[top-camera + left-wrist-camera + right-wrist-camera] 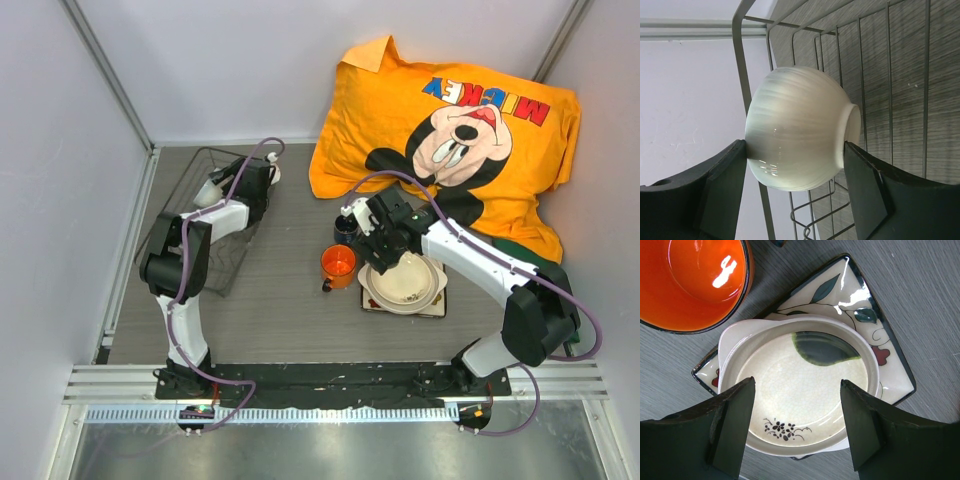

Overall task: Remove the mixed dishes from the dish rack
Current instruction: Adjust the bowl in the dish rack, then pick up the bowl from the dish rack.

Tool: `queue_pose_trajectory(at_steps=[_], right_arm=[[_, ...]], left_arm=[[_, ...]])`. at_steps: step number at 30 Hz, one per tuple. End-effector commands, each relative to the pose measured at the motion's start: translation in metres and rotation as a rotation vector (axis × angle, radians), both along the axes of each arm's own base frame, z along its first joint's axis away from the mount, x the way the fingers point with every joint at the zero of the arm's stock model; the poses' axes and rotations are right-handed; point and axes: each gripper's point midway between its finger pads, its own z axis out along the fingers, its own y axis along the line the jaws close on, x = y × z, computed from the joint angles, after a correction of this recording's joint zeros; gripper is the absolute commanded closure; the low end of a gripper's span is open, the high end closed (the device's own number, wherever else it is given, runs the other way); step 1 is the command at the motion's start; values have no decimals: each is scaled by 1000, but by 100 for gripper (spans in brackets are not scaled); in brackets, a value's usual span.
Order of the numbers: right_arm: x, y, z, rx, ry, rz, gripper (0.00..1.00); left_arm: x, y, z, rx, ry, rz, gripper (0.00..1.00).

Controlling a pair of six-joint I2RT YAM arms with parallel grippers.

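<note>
- Dish rack (228, 265): at the far left corner of the table (280, 315). Holds one dish only, as far as the left arm leaves the grid in view.
- Small white bowl (800, 130): turned on its side over the rack wires, near the rack's far end. Not yet unloaded. Cannot tell whether lifted off the wires.
- Left end effector (795, 150): clamped on the small white bowl, one pad against the rim and the other against the foot.
- Square plate with flowers and swirls (875, 325): flat on the table, right of the middle, well apart from the rack. Unloaded.
- Large cream bowl (800, 385): upright, resting on the square plate. Unloaded.
- Orange mug (692, 280): upright on the table, just beside the plate's left edge. Unloaded.
- Small dark-blue cup (344, 230): on the table just beyond the mug, partly hidden by the right arm. Unloaded.
- Right end effector (797, 385): fingers apart and holding nothing, hovering above the cream bowl.
- Orange Mickey pillow (450, 110): in the far right corner, no part of the task.
- Progress, as judged: four of five dishes out and the last one gripped. Left to do: carry the small bowl out of the rack and set it down near the others.
</note>
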Motion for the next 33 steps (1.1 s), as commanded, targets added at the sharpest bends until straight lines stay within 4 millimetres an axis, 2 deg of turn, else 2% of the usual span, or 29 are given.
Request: queue_pose_trajectory(at_steps=[1,3,7,18,21,28,33], right_arm=[[6,5,11,38,-38,-6,27],[6,5,11,38,-38,-5,27],[6,4,9,36,-36,-6,27],[5,4,6,34,-30,-7,27],[5,5,6,34,-29,-5,27],[5,4,1,29,-24,-8,27],[5,4,1,31,-22,-6,27]], left_arm=[[-1,-9,2,-62,1,-17,26],[-1,-9,1,-64,6,-16,25],[-2,-9,-1,-66,10,-16,16],[-6,-9,-6,-71,27,-25,13],[-9,-11,-8,-82,49,-28,16],[-23,-24,-21,-195,175,-49,37],[-30,-37,-22,-292,223,-71,45]])
